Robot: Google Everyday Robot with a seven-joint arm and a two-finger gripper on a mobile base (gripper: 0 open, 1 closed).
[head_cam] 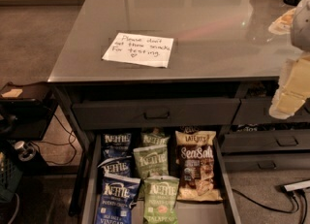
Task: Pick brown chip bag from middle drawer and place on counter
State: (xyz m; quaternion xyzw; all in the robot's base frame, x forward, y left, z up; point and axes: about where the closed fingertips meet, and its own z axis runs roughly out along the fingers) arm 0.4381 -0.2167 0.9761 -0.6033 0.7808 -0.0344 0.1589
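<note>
The brown chip bag (196,167) lies flat on the right side of the open middle drawer (228,189), with its "Sea Salt" lettering facing up. The drawer is pulled out below the counter (218,19), a glossy grey top with a white handwritten note (139,49) on it. My gripper (290,92) shows as pale cream parts at the right edge. It hangs in front of the counter's right end, above and to the right of the brown bag and well apart from it. It holds nothing that I can see.
Blue Kettle bags (116,174) and green Kettle bags (154,162) fill the drawer's left and middle. The shut top drawer front (156,114) sits above it. More shut drawers (286,143) are at the right. A low black shelf (24,106) stands at the left. Cables and a power strip (296,186) lie on the floor.
</note>
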